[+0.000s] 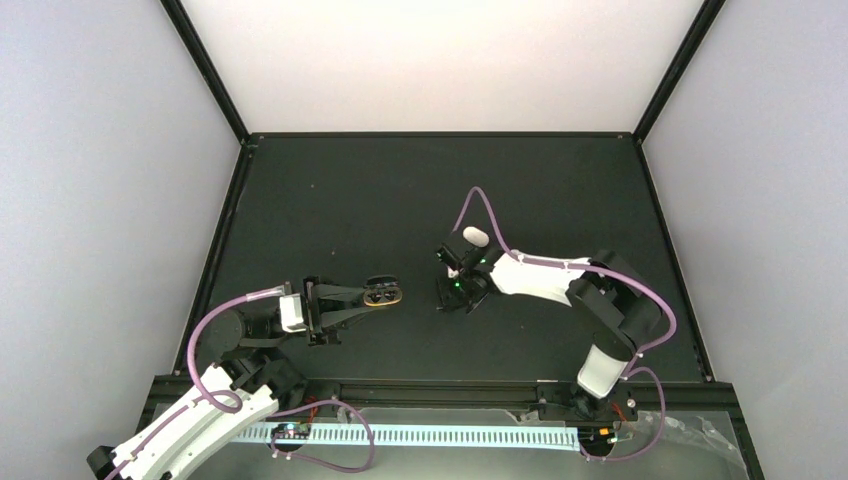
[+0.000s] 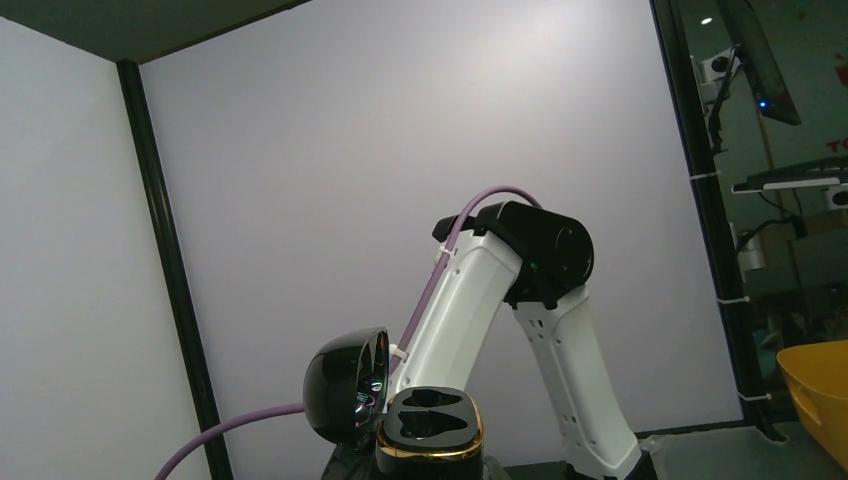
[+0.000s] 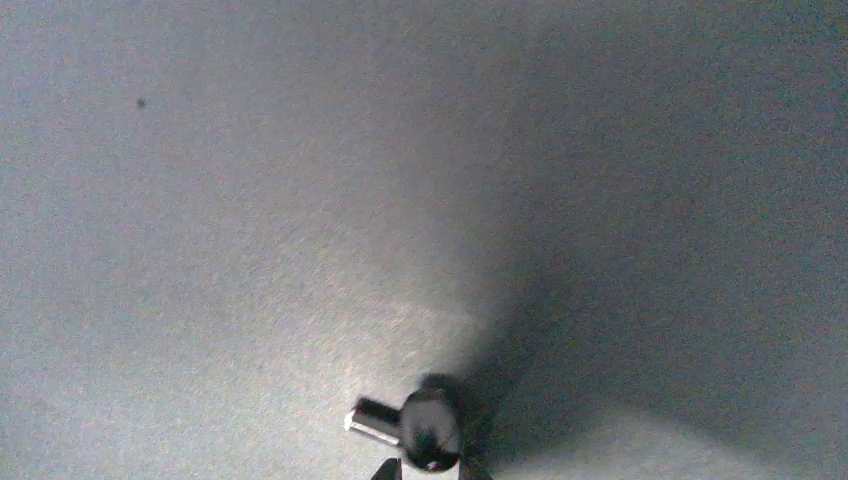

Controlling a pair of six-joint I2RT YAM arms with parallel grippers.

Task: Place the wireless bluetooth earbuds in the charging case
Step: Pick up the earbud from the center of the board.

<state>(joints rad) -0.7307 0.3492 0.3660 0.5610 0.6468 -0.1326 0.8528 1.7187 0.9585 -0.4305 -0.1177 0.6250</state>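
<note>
The charging case (image 2: 430, 425) is glossy black with a gold rim. Its lid (image 2: 345, 385) is swung open to the left and two empty sockets face up. My left gripper (image 1: 362, 296) is shut on the case (image 1: 383, 294) and holds it above the mat, left of centre. One small black earbud (image 3: 430, 428) with a short stem lies low in the right wrist view, on the dark mat. My right gripper (image 3: 430, 472) has a fingertip on each side of it, closed against the bud. In the top view the right gripper (image 1: 450, 296) points down at the mat mid-table and hides the bud.
A small white oval object (image 1: 476, 236) lies on the mat just behind the right gripper. The right arm's purple cable (image 1: 480, 200) loops above it. Black frame rails (image 1: 440, 134) and pale walls bound the mat. A yellow bin edge (image 2: 815, 385) shows far right.
</note>
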